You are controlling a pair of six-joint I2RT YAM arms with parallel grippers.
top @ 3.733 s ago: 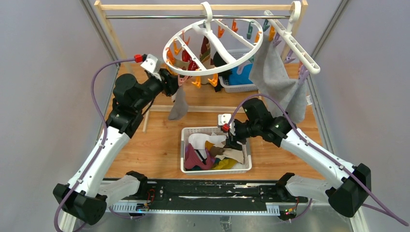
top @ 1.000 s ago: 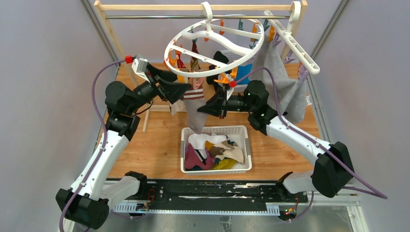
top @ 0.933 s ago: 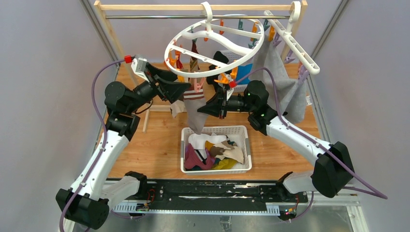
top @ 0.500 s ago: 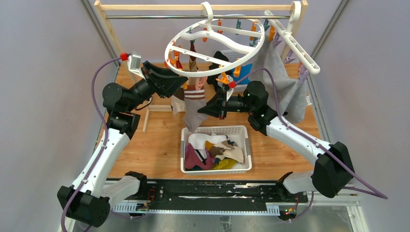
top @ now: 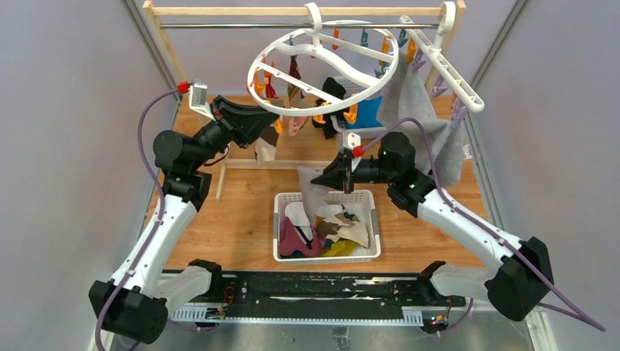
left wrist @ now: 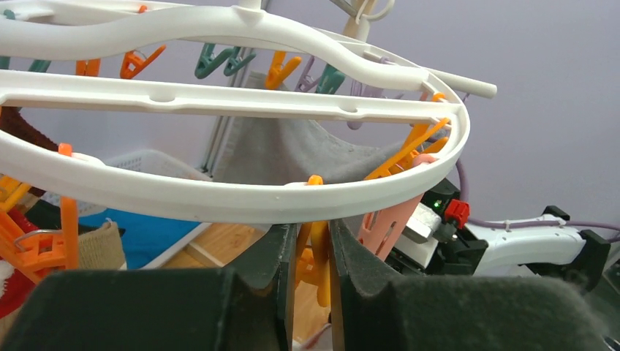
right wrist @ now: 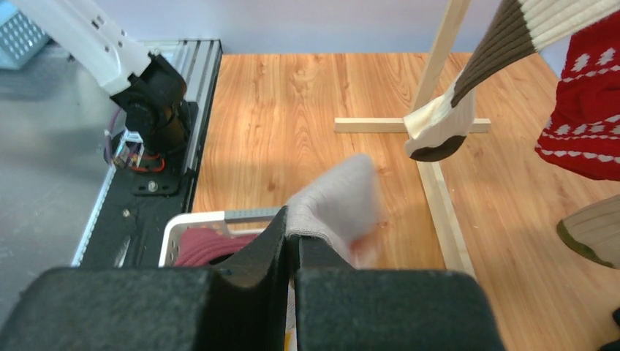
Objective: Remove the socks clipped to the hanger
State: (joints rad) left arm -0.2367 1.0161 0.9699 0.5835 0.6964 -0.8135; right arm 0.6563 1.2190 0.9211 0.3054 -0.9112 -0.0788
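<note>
Hanger (top: 322,66): left claw (left wrist: 311,245) raised to its rim, pinched narrow on an orange clip (left wrist: 319,274). Right claw (right wrist: 292,238), arm stretched forward, grips a grey sock (right wrist: 338,199) above the basket (top: 327,257).

Even bright light, soft shadows; motion blur on the grey sock (right wrist: 343,197).

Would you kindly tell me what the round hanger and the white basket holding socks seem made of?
Round hanger: likely moulded white plastic, smooth with a slight sheen and small moulded holes. Sock basket: probably white plastic too, its walls a fine lattice.
</note>
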